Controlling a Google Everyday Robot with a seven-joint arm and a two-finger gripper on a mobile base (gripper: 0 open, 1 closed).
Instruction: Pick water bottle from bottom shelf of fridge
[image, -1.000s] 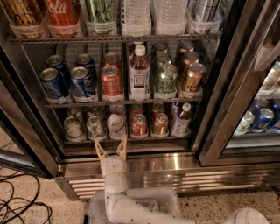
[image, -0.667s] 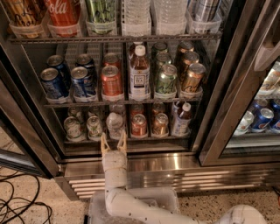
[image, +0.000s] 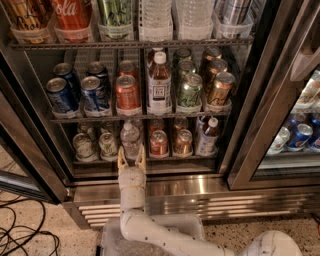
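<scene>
One tight lane: the end effector (image: 131, 159), open and empty, is hovering just before the water bottle (image: 130, 139), risking nudging the neighbouring red can (image: 159, 143) or toppling the bottle.

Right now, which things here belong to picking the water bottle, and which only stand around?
For the job:
water bottle
bottom shelf
fridge
claw, open, just in front of the bottle

Only standing around:
tea bottle
blue cans
reddish drink bottle
</scene>
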